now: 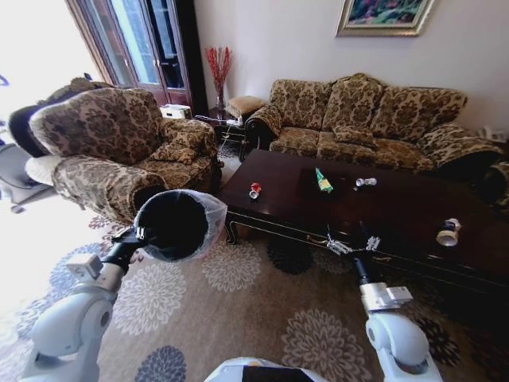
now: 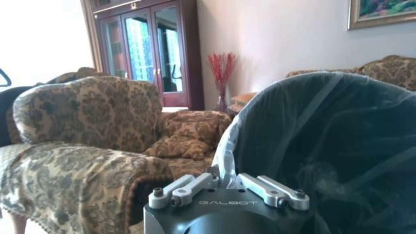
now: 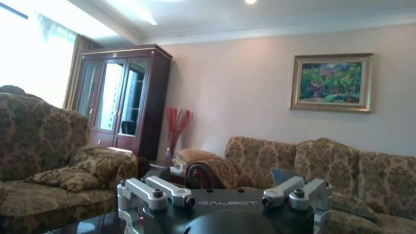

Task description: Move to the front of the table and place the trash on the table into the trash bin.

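Observation:
The trash bin [image 1: 175, 225], black with a whitish bag liner, hangs tilted over the rug left of the table [image 1: 398, 208]. My left gripper [image 1: 141, 233] is shut on its rim; the bin [image 2: 325, 146] looms just beyond the left gripper [image 2: 224, 187]. Trash lies on the dark tabletop: a red-and-white can [image 1: 254, 190] near the left end, a green wrapper [image 1: 323, 181], a small silvery bottle [image 1: 365, 182] and a beige-and-white item [image 1: 449, 232] at the right. My right gripper [image 1: 350, 243] is open at the table's front edge, holding nothing; its fingers spread wide in the right wrist view [image 3: 227, 192].
A patterned armchair [image 1: 119, 147] stands left of the table, close behind the bin. A matching sofa [image 1: 366, 119] runs along the far side. A dark cabinet [image 1: 143, 40] and a small side table with a red vase [image 1: 218, 76] fill the corner. Flowered rug [image 1: 238, 318] lies in front.

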`<state>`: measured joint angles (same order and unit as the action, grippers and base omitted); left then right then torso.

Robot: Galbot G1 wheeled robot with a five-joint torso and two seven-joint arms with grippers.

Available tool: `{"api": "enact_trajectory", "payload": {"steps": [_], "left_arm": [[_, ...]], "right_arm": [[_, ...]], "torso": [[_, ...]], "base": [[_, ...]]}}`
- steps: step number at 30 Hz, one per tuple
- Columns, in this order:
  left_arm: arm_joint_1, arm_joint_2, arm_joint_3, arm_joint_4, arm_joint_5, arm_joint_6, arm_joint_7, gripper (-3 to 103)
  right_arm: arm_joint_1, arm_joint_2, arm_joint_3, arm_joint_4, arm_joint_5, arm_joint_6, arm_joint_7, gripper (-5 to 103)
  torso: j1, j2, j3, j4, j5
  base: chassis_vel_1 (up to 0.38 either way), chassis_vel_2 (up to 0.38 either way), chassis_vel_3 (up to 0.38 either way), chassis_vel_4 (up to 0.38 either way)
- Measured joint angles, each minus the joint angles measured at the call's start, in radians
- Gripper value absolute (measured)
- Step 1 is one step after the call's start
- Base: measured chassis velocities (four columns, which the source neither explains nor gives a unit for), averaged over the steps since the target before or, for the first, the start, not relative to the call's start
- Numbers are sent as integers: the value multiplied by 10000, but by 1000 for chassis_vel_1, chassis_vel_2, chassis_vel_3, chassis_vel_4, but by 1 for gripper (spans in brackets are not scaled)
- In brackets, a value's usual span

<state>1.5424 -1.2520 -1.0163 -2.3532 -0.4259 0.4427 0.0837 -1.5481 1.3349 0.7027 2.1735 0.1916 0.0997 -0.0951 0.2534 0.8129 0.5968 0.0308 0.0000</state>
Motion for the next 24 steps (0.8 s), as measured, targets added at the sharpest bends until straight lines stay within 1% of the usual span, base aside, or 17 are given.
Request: {"api": "enact_trajectory", "payload": {"steps": [5, 8, 10, 13, 14, 24], "left_arm": [[16, 2, 4, 99, 70, -175, 49, 2], [-38, 48, 24, 190, 73, -235, 73, 2], [-58, 58, 25, 205, 73, -238, 79, 2], [-190, 117, 40, 293, 68, -240, 152, 2], [-190, 117, 40, 293, 68, -240, 152, 2], [-275, 129, 47, 439, -1, -272, 414, 2]], "right_arm": [[9, 62, -52, -29, -23, 0, -3, 100], [4, 108, -61, -64, -47, 12, -27, 100], [4, 110, -60, -66, -49, 14, -28, 100], [24, 105, -35, -72, -55, 14, -32, 100], [24, 105, -35, -72, -55, 14, -32, 100], [34, 131, -17, -147, -71, 35, -134, 100]], "torso": [[54, 125, 71, 2, -2], [111, 253, 143, -1, -1], [123, 283, 160, -1, 0], [200, 461, 260, -1, 1], [200, 461, 260, -1, 1], [411, 925, 510, 0, 0]], "base": [[31, 29, 30, 30], [0, 0, 0, 0], [0, 0, 0, 0], [0, 0, 0, 0], [0, 0, 0, 0], [0, 0, 0, 0]]}}
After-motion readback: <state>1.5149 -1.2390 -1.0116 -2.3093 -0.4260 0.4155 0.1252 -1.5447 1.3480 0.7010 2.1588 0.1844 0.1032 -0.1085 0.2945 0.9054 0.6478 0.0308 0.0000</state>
